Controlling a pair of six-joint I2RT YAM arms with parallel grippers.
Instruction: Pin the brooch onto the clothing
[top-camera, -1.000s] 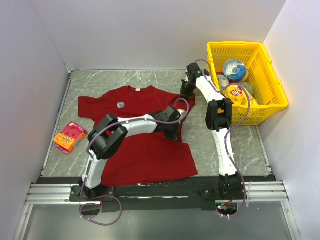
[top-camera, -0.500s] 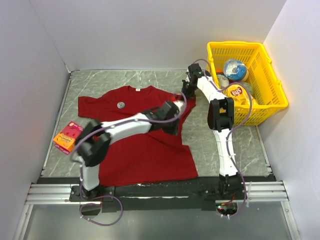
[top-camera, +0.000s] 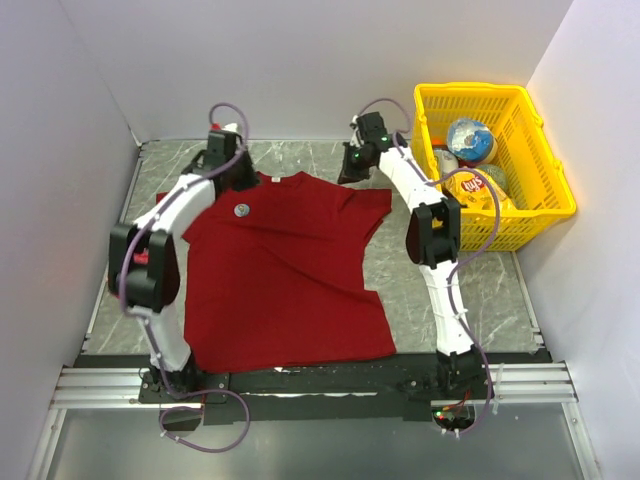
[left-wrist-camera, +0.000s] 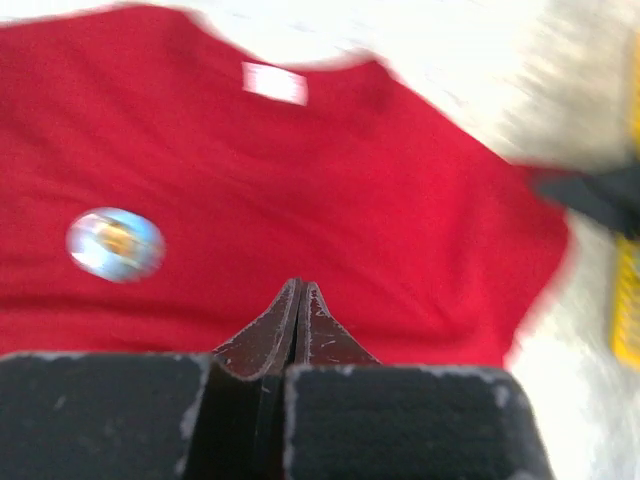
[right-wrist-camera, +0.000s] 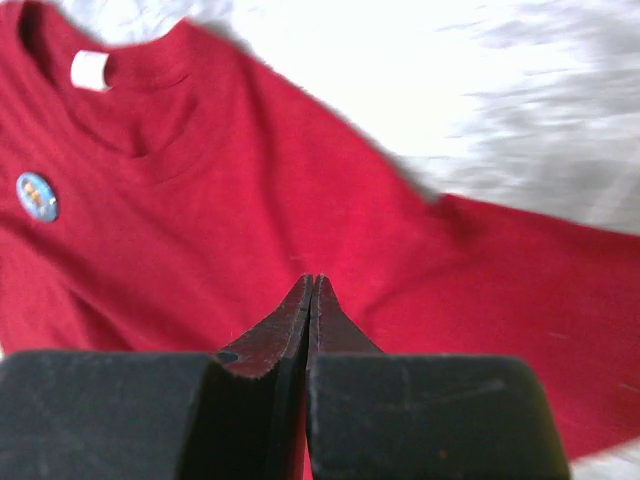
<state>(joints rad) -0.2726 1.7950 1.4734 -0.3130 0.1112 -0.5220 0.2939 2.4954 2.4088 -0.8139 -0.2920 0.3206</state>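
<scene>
top external: brooch (top-camera: 241, 209) on the shirt (top-camera: 290, 290) chest near the collar (top-camera: 284, 180), pinning looks near done.
left tool (left-wrist-camera: 301, 287) and right tool (right-wrist-camera: 313, 280) both pressed together, empty, over the shirt; next: confirm the pin holds, can't tell from here.

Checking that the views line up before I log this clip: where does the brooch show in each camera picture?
Top external: the brooch lies on the T-shirt, just below-left of its neck opening.
Left wrist: left of centre, blurred.
Right wrist: near the left edge, small.
Shared landmark: the white neck label, up and right of the brooch in both wrist views.
</scene>
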